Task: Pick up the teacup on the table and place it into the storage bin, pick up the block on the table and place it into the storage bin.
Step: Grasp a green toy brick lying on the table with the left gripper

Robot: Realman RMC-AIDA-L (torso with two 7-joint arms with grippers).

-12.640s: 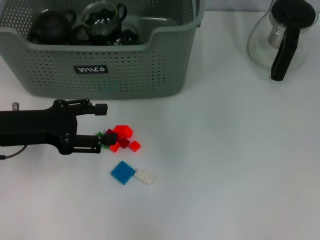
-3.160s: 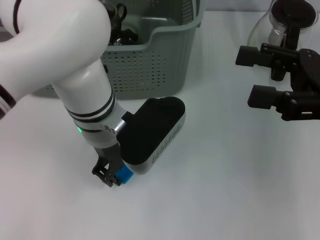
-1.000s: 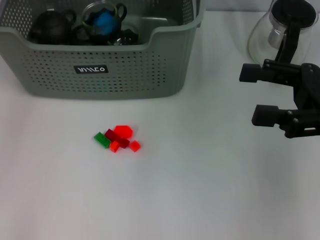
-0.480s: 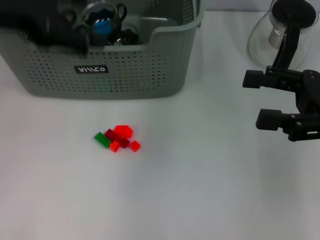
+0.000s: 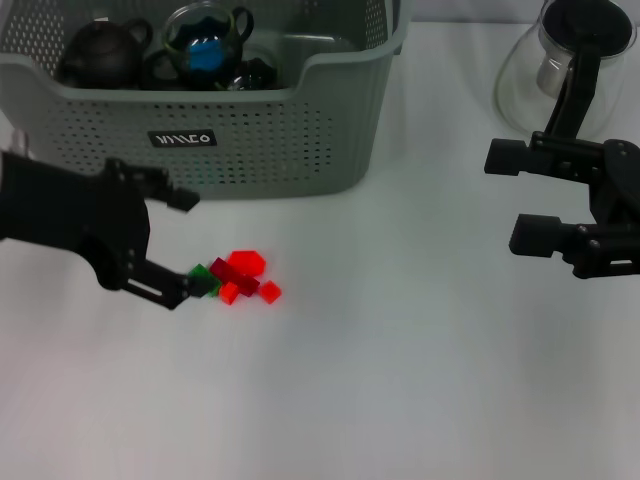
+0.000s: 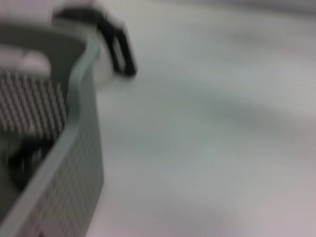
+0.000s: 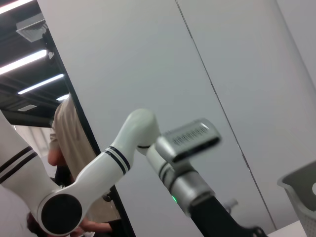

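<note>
Storage bin [image 5: 210, 130] sits at the far left of the table [image 5: 400, 380]. It holds a dark teapot [image 5: 100, 52] and a glass cup [image 5: 205, 38] with a blue piece inside; a glass carafe [image 5: 570, 70] stands well apart at the far right.

My left gripper [image 5: 190, 243] is well above the table in front of the bin, jaws spread wide and holding nothing. The lower finger is well above the green block [image 5: 205, 279], partly hiding it from view. My right gripper [image 5: 520, 195] hangs open and empty near the carafe, idle.

The blocks lie in a tight cluster: green one at the left edge, dark red block [image 5: 234, 277] against it, red hexagon [image 5: 246, 263] behind, two small orange-red pieces [image 5: 269, 292] alongside.

Risks, as I judge them:
1. Closing on the cluster may catch two pieces at once, or nip one corner only, so a piece drops on the way to the bin.
2. A sideways approach may shove the pile and scatter it.
3. The jaws are very wide for such thin pieces, so a flat block may tilt and squirt out.
4. Lifting close to the bin's front wall risks clipping the rim.
</note>
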